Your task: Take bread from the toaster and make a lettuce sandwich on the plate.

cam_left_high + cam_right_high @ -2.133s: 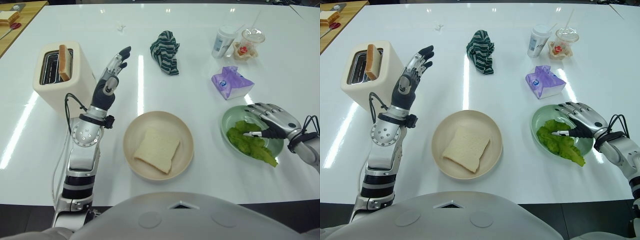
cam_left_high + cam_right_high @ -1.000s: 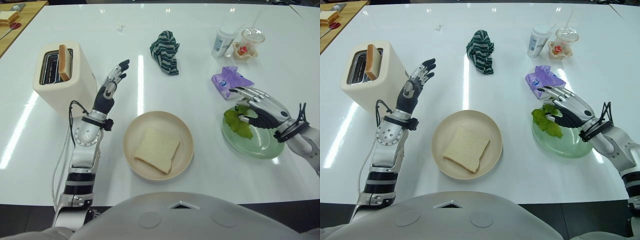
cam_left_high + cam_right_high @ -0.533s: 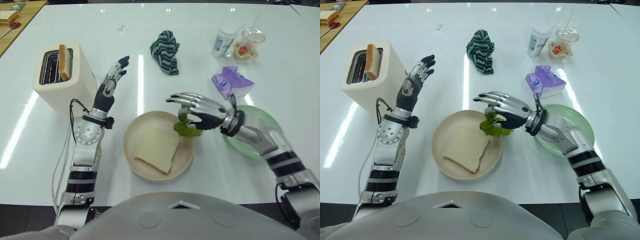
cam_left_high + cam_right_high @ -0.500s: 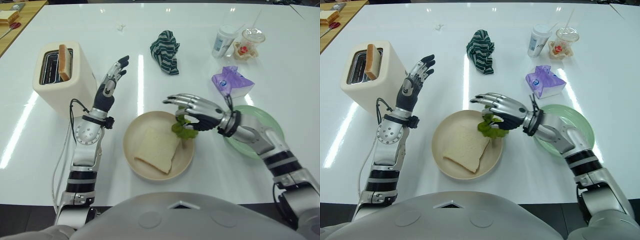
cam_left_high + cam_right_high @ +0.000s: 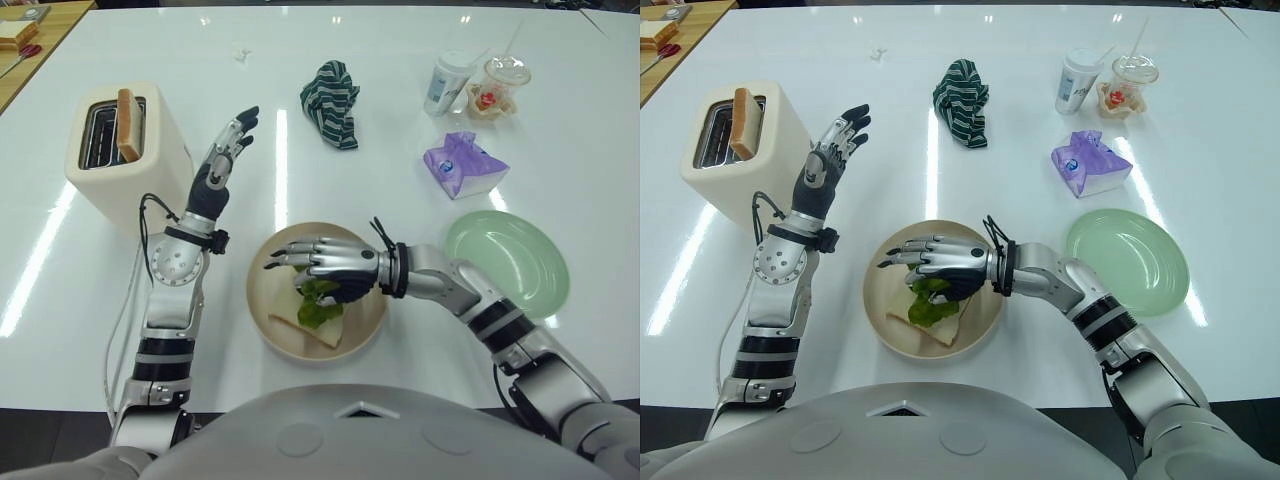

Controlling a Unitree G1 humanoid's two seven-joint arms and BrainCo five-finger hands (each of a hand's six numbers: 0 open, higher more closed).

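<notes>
1. The white table (image 5: 560, 120) carries everything I'm watching; I place things onto the beige plate (image 5: 372, 296) at its near middle.
2. The cream toaster (image 5: 150, 170) stands well left of that plate and farther back, with a bread slice (image 5: 128, 125) upright in one slot.
3. An empty green plate (image 5: 507, 262) sits just right of the beige plate.
4. My right hand (image 5: 325, 265) is over the beige plate, thumb and fingers pinching the lettuce (image 5: 318, 302).
5. My left hand (image 5: 222, 160) is raised back-left of the plate, beside the toaster, fingers straight and holding nothing.
6. A striped cloth (image 5: 331, 102) lies crumpled far behind the plate.
7. A second bread slice (image 5: 322, 336) lies on the plate, with the lettuce's lower end resting on it.
8. A purple tissue pack (image 5: 463, 166), a white cup (image 5: 447, 83) and a clear lidded cup (image 5: 497, 88) stand back-right; their print is too small to read.
</notes>
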